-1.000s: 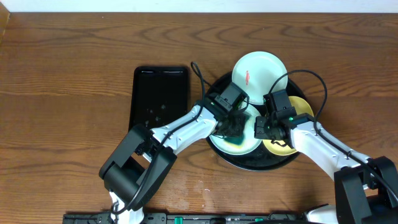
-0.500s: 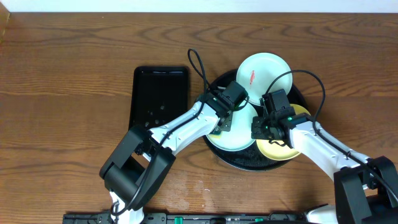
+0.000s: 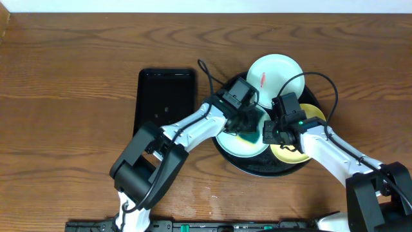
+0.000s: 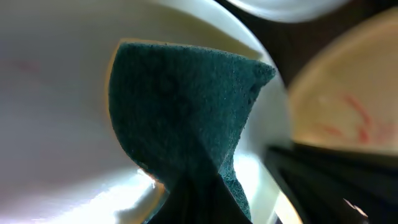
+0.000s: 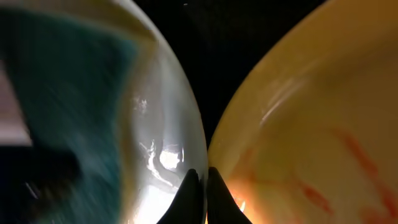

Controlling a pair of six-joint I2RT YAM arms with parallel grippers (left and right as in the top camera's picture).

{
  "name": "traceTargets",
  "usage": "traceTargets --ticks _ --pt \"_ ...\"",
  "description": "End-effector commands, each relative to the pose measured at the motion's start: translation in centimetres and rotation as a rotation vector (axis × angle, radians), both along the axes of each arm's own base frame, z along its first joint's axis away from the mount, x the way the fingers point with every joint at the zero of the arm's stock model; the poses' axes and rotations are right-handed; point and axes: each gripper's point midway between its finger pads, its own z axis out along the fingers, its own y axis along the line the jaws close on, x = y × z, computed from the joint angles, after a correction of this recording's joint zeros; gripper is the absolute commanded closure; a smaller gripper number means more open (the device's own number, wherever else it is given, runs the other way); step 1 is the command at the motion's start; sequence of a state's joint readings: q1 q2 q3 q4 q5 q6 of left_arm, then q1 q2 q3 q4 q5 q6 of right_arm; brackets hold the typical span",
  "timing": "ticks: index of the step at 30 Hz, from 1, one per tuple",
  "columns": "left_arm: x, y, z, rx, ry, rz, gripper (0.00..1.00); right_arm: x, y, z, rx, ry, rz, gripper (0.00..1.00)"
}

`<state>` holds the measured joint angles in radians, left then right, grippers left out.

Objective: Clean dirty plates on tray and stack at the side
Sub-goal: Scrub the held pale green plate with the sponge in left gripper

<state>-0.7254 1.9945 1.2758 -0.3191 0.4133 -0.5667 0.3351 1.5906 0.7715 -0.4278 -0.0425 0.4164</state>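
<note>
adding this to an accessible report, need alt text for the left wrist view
Close-up of a dark green sponge, pinched from below by the left hand, resting on a pale plate. To the right, past a strip of black tray, sits a yellow plate with red smears.

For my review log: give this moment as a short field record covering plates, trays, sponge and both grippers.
wiped plate: pale mint-white round plate, on large round glossy black tray
tool: dark green scouring sponge, pressed on it
left gripper: shut on sponge
right gripper: shut, tips at that plate's rim; grip unclear
yellow plate: pale yellow round plate, red smears, on tray
third plate: mint-white, red smear, overlapping tray's far rim
elsewhere: rectangular black tray, left of round one
</note>
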Motion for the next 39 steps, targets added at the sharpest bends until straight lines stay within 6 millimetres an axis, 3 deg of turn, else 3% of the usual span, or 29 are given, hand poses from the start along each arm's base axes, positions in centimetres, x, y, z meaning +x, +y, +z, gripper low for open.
traceTargets --ticks 1,5,9,13,16,20,24,31,35,39 --pt "-3.3 -1.0 -1.1 -0.023 0.114 -0.061 0.93 -0.6 0.3 -0.6 -0.001 0.028 0.04 0.99" --pt "-1.5 2.8 -2.8 0.157 0.057 0.033 0.93 -0.6 0.3 -0.6 -0.001 0.028 0.04 0.99" --pt "0.6 9.2 -4.1 0.439 -0.031 0.151 0.93 -0.6 0.3 -0.6 -0.001 0.028 0.04 0.99" --pt "2.7 15.1 -3.2 0.721 -0.161 0.235 0.93 -0.6 0.3 -0.6 -0.001 0.028 0.04 0.99" --pt "3.9 17.5 -1.6 0.862 -0.252 0.264 0.92 -0.6 0.3 -0.6 -0.001 0.028 0.04 0.99" --pt "4.8 18.4 -0.1 0.942 -0.319 0.268 0.93 -0.6 0.3 -0.6 -0.001 0.028 0.04 0.99" --pt "5.1 17.6 1.2 0.95 -0.34 0.237 0.93 -0.7 0.3 -0.6 -0.002 0.032 0.04 0.99" --pt "4.5 13.6 3.8 0.72 -0.273 0.21 0.92 -0.9 0.2 -0.7 -0.005 0.04 0.039 0.99" --pt "3.9 12.7 5.9 0.573 -0.22 0.215 0.92 -1.0 0.2 -0.7 -0.008 0.046 0.042 0.99" --pt "4.2 14.9 8.6 0.505 -0.19 0.279 0.93 -1.0 0.2 -0.7 -0.011 0.044 0.052 0.99"
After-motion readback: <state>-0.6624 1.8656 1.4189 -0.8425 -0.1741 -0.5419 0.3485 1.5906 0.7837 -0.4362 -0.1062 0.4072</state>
